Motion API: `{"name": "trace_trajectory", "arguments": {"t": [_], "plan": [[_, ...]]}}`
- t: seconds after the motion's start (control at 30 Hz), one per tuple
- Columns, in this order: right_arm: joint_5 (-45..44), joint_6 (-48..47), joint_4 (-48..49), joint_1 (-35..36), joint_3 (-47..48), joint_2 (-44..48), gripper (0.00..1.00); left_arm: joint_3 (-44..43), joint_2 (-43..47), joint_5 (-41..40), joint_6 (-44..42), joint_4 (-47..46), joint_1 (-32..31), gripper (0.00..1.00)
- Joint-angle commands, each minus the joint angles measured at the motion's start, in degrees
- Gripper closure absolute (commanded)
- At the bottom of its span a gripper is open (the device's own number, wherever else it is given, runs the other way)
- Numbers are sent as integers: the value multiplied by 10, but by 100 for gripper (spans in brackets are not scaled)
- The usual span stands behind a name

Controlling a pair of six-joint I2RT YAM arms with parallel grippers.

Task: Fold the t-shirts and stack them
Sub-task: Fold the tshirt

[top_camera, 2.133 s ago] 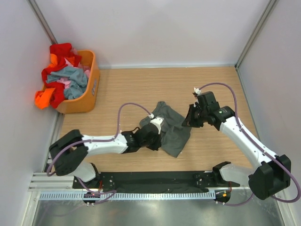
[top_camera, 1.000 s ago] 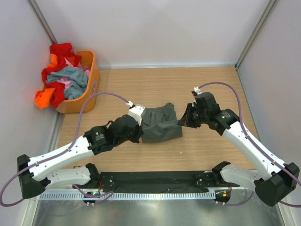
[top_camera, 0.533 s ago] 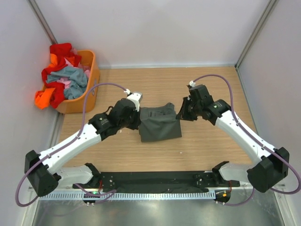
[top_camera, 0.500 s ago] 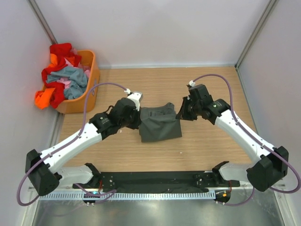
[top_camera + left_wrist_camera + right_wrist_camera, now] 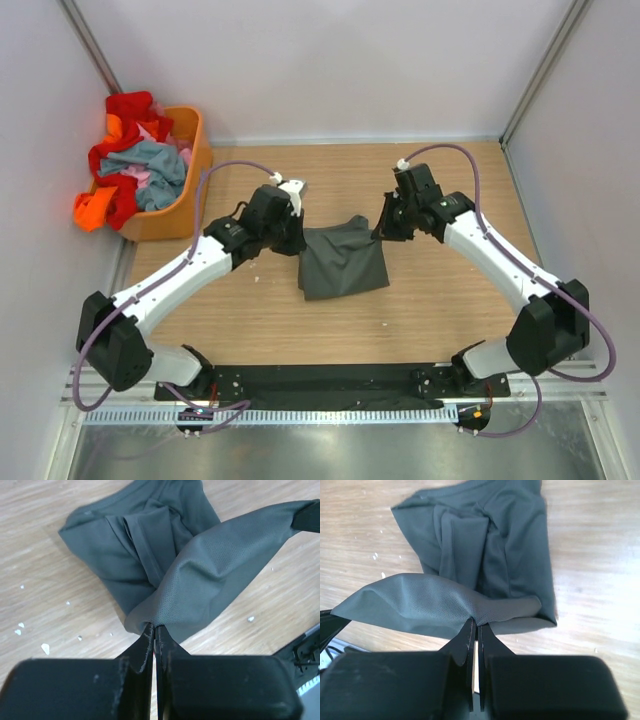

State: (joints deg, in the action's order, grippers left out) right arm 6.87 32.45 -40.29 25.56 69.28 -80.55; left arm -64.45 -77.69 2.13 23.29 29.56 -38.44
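A plain dark grey t-shirt lies in the middle of the wooden table, partly folded. My left gripper is shut on its far left corner and my right gripper is shut on its far right corner; the edge between them is lifted and stretched. In the left wrist view my left gripper pinches the grey t-shirt. In the right wrist view my right gripper pinches the t-shirt. The red, orange, pink and blue-grey t-shirts are heaped in the basket.
An orange plastic basket stands at the far left by the wall. Walls enclose the table on the left, back and right. Small white specks lie on the wood near the shirt.
Both grippers have moved away from me with the shirt's edge, lifting and stretching it between them. About two seconds ago the shirt lay crumpled and my right gripper was already holding it.
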Motion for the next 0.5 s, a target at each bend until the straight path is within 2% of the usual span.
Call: {"name": "trace_trajectory", "arguments": {"t": [0.0, 0.07, 0.1, 0.13, 0.17, 0.2, 0.23, 0.27, 0.3, 0.33, 0.37, 0.4, 0.47], "plan": [[24, -20, 48, -30, 53, -40, 99, -47, -33, 30, -17, -21, 29, 100], [34, -29, 43, -45, 109, -103, 99, -70, -78, 36, -25, -22, 55, 100], [35, -34, 43, -57, 131, -128, 94, -81, -96, 35, -27, -22, 63, 100], [39, -39, 45, -63, 181, -191, 86, -95, -144, 34, -29, -16, 84, 100], [45, -48, 47, -71, 210, -225, 73, -130, -168, 37, -33, -10, 97, 100], [54, -57, 39, -78, 246, -263, 42, -151, -191, 32, -33, 2, 109, 97], [97, -66, 33, -95, 336, -349, 33, -170, -219, 36, -32, 8, 132, 98], [116, -81, 16, -101, 384, -385, 15, -205, -262, 51, -25, 8, 144, 95], [129, -87, -10, -105, 492, -427, 10, -224, -288, 58, -20, 15, 155, 83], [140, -96, -43, -113, 546, -460, 7, -248, -309, 59, -17, 36, 171, 48], [144, -103, -69, -116, 589, -502, 6, -296, -338, 33, -6, 64, 175, 46], [140, -106, -99, -117, 618, -507, 5, -307, -340, 11, 3, 93, 176, 46], [137, -114, -85, -119, 598, -482, 5, -289, -320, -17, 24, 92, 177, 22]]}}
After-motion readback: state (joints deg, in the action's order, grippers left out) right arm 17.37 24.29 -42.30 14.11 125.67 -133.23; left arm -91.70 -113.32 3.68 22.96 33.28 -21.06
